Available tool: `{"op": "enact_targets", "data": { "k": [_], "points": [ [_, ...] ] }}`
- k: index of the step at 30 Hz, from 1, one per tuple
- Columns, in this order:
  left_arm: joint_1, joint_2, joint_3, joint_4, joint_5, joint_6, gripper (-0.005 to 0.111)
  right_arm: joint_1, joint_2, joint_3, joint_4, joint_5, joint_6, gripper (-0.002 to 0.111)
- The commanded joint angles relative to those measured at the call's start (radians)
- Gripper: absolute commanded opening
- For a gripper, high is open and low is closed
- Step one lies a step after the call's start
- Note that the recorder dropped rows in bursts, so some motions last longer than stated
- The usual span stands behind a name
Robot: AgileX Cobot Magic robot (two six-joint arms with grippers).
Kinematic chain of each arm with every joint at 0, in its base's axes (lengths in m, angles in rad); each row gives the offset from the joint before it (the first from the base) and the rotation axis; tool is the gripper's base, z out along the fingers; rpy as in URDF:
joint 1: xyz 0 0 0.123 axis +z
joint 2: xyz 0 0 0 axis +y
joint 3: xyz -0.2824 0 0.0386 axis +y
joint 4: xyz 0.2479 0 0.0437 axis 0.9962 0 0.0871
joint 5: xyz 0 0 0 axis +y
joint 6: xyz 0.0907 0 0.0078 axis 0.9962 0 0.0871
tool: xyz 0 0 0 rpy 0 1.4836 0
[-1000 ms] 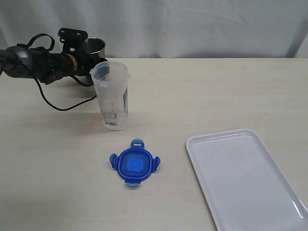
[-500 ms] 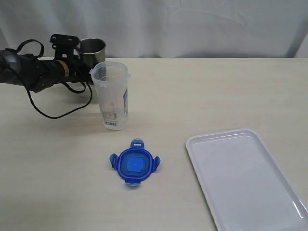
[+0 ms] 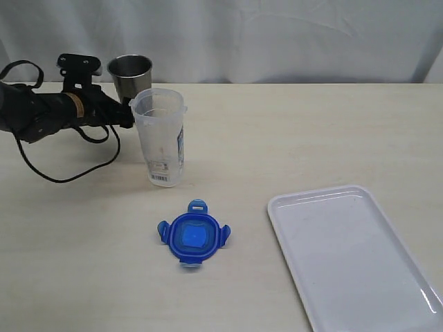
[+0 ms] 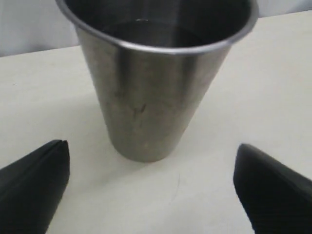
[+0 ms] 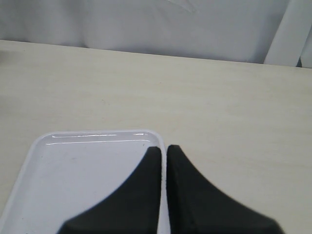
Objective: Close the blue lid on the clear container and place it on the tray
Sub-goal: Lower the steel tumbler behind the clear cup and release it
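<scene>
The clear container (image 3: 160,138) stands upright and open at the table's back left. Nearer the front, the blue lid (image 3: 194,236) lies flat on the table with its tabs spread. To the right sits the white tray (image 3: 353,256), with nothing on it. My left gripper (image 3: 123,114) hangs just left of the container's rim. In the left wrist view this gripper (image 4: 151,151) is open, its fingers (image 4: 34,175) wide apart and short of a steel cup, holding nothing. My right gripper (image 5: 161,147) is shut and empty above the tray's (image 5: 73,170) rim, and it is out of the exterior view.
A grey steel cup (image 3: 130,69) stands behind the container near the back curtain, filling the left wrist view as the cup (image 4: 156,83). A black cable (image 3: 62,173) loops from the left arm over the table.
The left arm has drawn back to the left, so more of the steel cup now shows. Container, lid and tray have not moved.
</scene>
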Motion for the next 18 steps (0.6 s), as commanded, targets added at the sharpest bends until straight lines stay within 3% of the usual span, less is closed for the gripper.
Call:
{"op": "enact_targets", "data": {
  "k": [1, 6, 12, 16, 18],
  "points": [
    [0.027, -0.084, 0.093, -0.006, -0.014, 0.006, 0.090, -0.006, -0.005, 0.004, -0.004, -0.003, 0.000, 0.004],
    [0.053, -0.191, 0.232, -0.019, -0.042, 0.006, 0.090, -0.006, -0.005, 0.004, -0.004, -0.003, 0.000, 0.004],
    [0.068, -0.485, 0.498, -0.071, -0.074, 0.004, 0.090, -0.006, -0.005, 0.004, -0.004, -0.003, 0.000, 0.004],
    [0.068, -0.717, 0.545, -0.064, 0.084, 0.004, 0.090, -0.006, -0.005, 0.004, -0.004, -0.003, -0.002, 0.004],
    [0.068, -0.827, 0.545, -0.068, 0.280, 0.003, 0.090, -0.006, -0.005, 0.004, -0.004, -0.003, -0.002, 0.004]
  ]
}}
